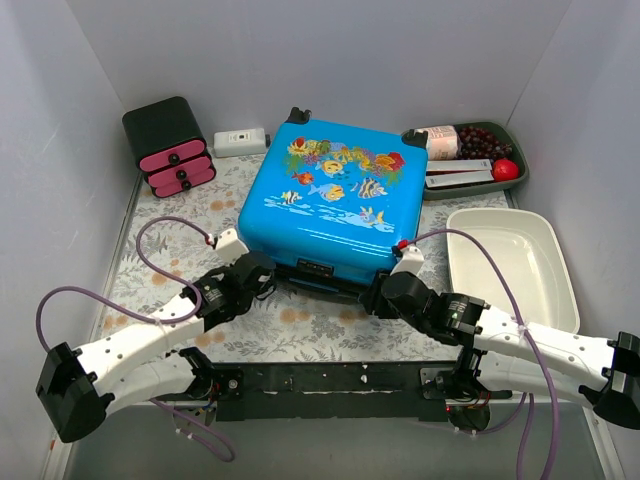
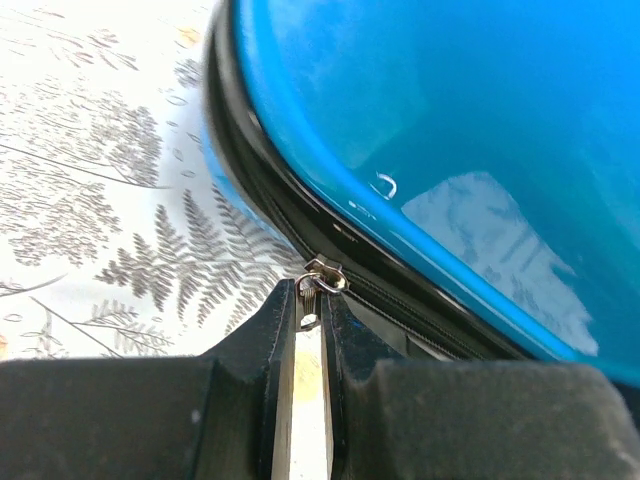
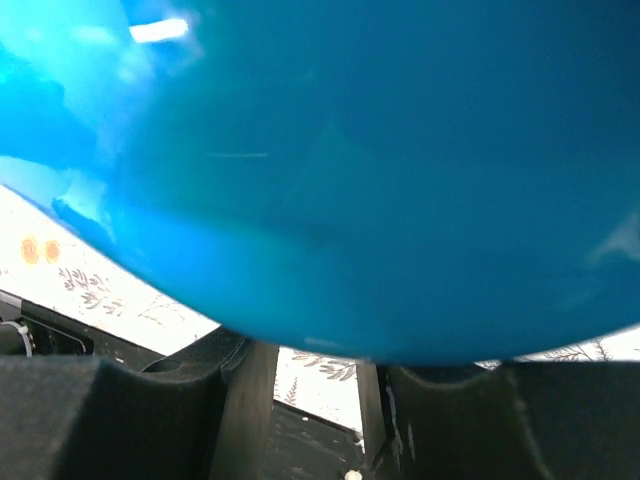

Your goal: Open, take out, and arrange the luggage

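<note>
The luggage (image 1: pixel 325 195), a bright-blue hard-shell case with a fish print, lies flat and closed in the middle of the table. My left gripper (image 1: pixel 268 272) is at its near-left corner. In the left wrist view the left gripper (image 2: pixel 312 300) is shut on the small metal zipper pull (image 2: pixel 322 277), beside the black zipper trim (image 2: pixel 300 225). My right gripper (image 1: pixel 372 295) is at the near-right corner. In the right wrist view the blue shell (image 3: pixel 350 170) fills most of the frame and hides the fingertips. The right gripper (image 3: pixel 312 365) has its jaws apart, and only the tablecloth and the black table edge show between them.
A black box with pink drawers (image 1: pixel 168 147) and a small white device (image 1: pixel 240 141) stand at the back left. At the back right is a dark tray (image 1: pixel 517 150) with grapes and a red ball. A white tub (image 1: pixel 510 265) sits right of the luggage. Walls close in three sides.
</note>
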Robot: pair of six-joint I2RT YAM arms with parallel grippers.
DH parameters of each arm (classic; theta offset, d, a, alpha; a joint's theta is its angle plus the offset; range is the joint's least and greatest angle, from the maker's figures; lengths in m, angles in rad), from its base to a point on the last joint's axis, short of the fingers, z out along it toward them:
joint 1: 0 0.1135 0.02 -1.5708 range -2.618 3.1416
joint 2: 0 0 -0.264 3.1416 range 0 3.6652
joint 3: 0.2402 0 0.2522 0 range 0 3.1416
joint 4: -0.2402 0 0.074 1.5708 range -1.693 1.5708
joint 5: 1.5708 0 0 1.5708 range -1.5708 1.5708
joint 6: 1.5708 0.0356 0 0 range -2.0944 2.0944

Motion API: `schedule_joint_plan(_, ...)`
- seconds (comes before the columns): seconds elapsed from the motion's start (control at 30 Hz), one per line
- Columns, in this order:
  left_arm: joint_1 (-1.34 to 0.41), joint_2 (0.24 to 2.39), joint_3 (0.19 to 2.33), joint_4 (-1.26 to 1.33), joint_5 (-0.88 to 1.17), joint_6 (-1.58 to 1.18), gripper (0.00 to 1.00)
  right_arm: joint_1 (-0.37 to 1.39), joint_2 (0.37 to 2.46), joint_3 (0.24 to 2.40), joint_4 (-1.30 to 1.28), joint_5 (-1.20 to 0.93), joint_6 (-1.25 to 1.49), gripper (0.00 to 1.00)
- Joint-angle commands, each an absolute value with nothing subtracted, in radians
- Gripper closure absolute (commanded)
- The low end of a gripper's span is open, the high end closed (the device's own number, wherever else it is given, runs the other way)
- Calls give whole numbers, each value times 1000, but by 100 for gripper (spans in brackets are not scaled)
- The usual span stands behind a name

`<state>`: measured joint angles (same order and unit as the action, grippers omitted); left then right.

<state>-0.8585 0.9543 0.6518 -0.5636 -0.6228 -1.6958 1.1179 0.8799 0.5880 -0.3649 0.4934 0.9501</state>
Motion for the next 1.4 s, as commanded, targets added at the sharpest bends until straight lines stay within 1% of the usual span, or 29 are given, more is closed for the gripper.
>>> schedule_joint_plan(0.0,-766,965,724,-690,-712,-1718,100,1072,882,624,-394,585,876,58)
schedule_joint_plan(0.03,-755,977,729,-693,-703,-1714,100,1072,879,626,-381,569,846,58)
schedule_joint_plan(0.07,-743,979,733,-684,-681,-1703,100,1072,876,627,-355,496,713,58)
schedule_joint_plan(0.13,-741,973,732,-638,-628,-1672,100,1077,880,646,-270,386,574,56)
schedule_joint_plan(0.17,-741,966,730,-624,-605,-1661,100,1081,894,653,-241,256,504,55)
schedule_joint_plan(0.2,-741,962,730,-611,-569,-1657,100,1109,905,672,-203,198,380,53)
schedule_joint_plan(0.27,-741,947,726,-589,-549,-1646,100,1164,954,707,-199,141,272,52)
schedule_joint_plan(0.3,-741,940,729,-591,-546,-1646,100,1234,978,738,-215,150,171,50)
schedule_joint_plan(0.4,-741,930,733,-591,-525,-1643,100,1369,1113,868,-320,256,37,49)
schedule_joint_plan(0.43,-741,928,732,-578,-502,-1640,100,1385,1150,926,-336,282,28,49)
schedule_joint_plan(0.47,-741,928,726,-575,-494,-1643,100,1391,1214,949,-339,285,17,48)
schedule_joint_plan(0.53,-741,930,723,-581,-494,-1652,100,1399,1268,986,-316,313,2,48)
schedule_joint_plan(0.63,-741,927,719,-598,-500,-1669,100,1399,1360,1049,-269,412,-78,45)
schedule_joint_plan(0.7,-741,923,718,-606,-506,-1678,100,1397,1431,1094,-255,477,-115,39)
schedule_joint_plan(0.83,-739,930,707,-620,-512,-1693,100,1394,1567,1170,-279,566,-185,34)
schedule_joint_plan(0.97,-741,928,696,-612,-512,-1704,100,1379,1618,1181,-226,608,-251,31)
schedule_joint_plan(1.1,-741,933,690,-598,-517,-1710,100,1342,1638,1149,-157,607,-311,30)
schedule_joint_plan(1.23,-741,945,689,-588,-526,-1712,100,1316,1651,1074,-62,592,-351,34)
schedule_joint_plan(1.37,-739,950,689,-592,-535,-1721,100,1301,1657,1002,-9,510,-385,36)
